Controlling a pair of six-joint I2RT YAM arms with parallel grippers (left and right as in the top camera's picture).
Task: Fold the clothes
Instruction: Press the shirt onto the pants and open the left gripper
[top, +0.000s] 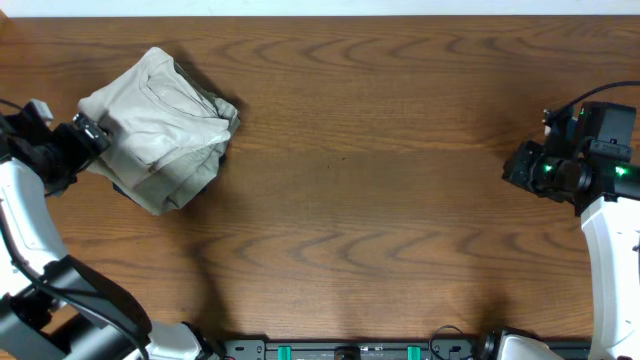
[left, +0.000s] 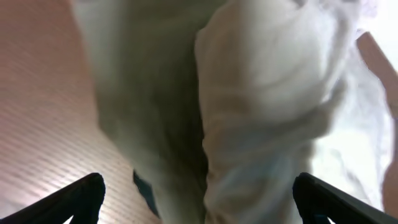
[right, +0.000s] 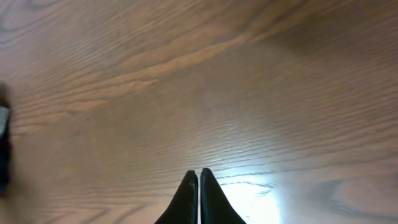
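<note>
The pale off-white T-shirt (top: 160, 125) lies in a folded, wrinkly bundle at the far left of the wooden table. In the left wrist view the T-shirt (left: 261, 106) fills most of the frame, blurred and very close. My left gripper (top: 92, 132) is at the bundle's left edge; its fingers (left: 198, 199) are wide open with cloth between them, not clamped. My right gripper (top: 520, 165) is at the far right, well away from the shirt. Its fingers (right: 199, 183) are shut and empty well above bare wood.
The wooden table (top: 380, 180) stretches between the two arms. A dark rail with green lights (top: 350, 350) runs along the front edge. A dark patch (left: 144, 190) shows under the cloth in the left wrist view.
</note>
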